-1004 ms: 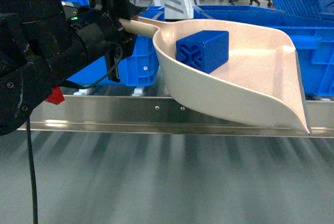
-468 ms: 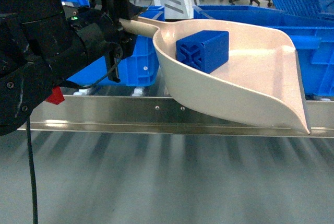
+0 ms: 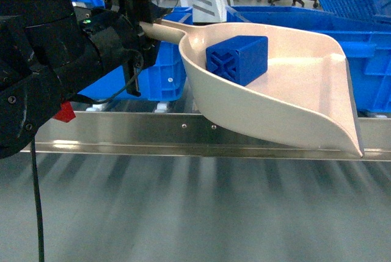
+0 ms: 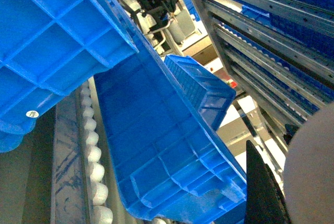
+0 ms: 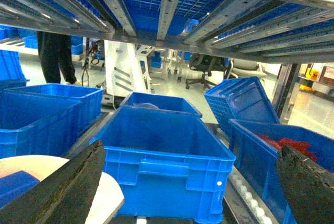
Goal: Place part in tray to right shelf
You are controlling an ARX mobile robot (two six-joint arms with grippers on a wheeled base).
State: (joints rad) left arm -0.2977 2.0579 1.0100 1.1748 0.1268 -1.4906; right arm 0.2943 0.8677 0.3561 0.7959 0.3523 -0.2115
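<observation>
In the head view the left gripper (image 3: 142, 36) was clamped on the handle of the tray (image 3: 293, 109), holding the beige scoop out over the shelf (image 3: 122, 131) with its wide lip toward the right. The part (image 3: 237, 58) sat inside the tray near its back wall, the X-ribbed face turned toward the camera. The tray's underside hung just above the shelf's flat front rail, near the two screws (image 3: 198, 126); whether it touched the rail could not be told. Blue bins (image 3: 160, 72) stood on the roller lanes behind the tray. The left wrist view looked up at the ribbed undersides of tilted bins (image 4: 156, 145) beside a row of white rollers (image 4: 94, 166), with a pale curve of the tray (image 4: 313, 177) at the right edge. In the right wrist view the right gripper (image 5: 193, 182) stood wide open, its dark fingers (image 5: 68, 187) at the two lower corners with nothing between them, facing a bin (image 5: 162, 166); the tray's rim (image 5: 112, 195) and a bit of the part (image 5: 13, 185) showed at lower left.
</observation>
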